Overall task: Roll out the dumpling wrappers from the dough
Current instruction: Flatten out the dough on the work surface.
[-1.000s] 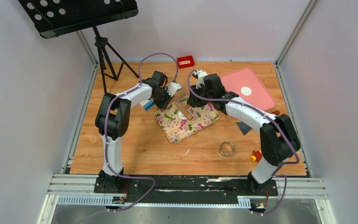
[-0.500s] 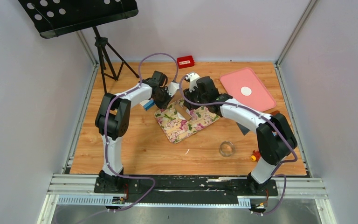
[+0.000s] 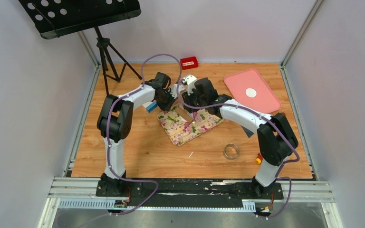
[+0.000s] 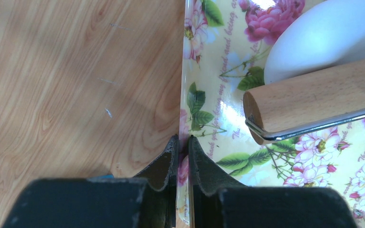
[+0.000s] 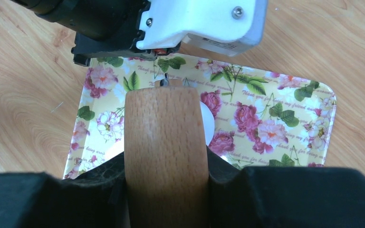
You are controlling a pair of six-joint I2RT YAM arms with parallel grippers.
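**Dough under the pin on the floral tray**

Dough [image 4: 323, 33], a smooth white mound, sits inside the floral tray [image 4: 218, 109], and the wooden rolling pin [image 5: 166, 152] lies across it so that white shows on either side of the wood. The right gripper [image 5: 166, 178] clamps the pin between its black fingers, over the tray's far half. The left gripper [image 4: 183, 142] has its jaws drawn almost together, pinching the tray's thin rim at its left edge where it meets the wooden table [image 4: 76, 71]. One dumpling wrapper [image 3: 251, 92], a small white disc, rests on a pink tray [image 3: 264, 103] well to the right of the floral tray and farther back. A metal ring cutter [image 3: 231, 151] stands on the table to the near right of the floral tray, apart from it.
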